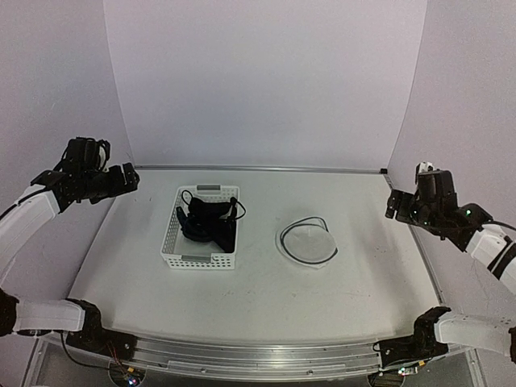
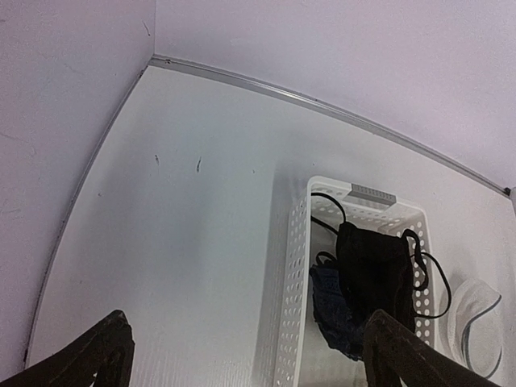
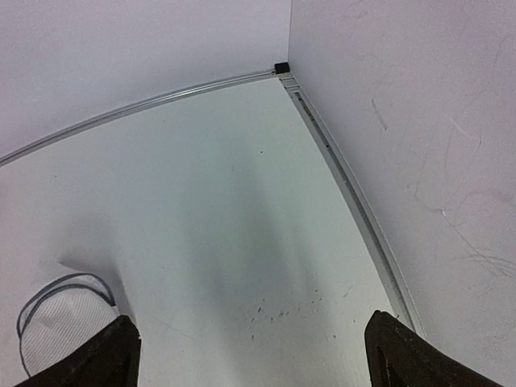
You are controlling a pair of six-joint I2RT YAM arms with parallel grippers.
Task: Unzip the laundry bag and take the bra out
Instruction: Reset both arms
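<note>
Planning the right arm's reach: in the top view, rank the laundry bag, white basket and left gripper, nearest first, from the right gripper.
1. laundry bag, centre-right of the table, nearest the right gripper.
2. white basket, left of centre.
3. left gripper, far left side.

Top: high at the near edge, facing down over the whole table [image 1: 266, 298].
Left wrist: raised at left edge, looking down toward basket [image 2: 294, 266].
Right wrist: raised at right, facing far corner.
Shared: bag [image 3: 60, 322] in all three.
</note>
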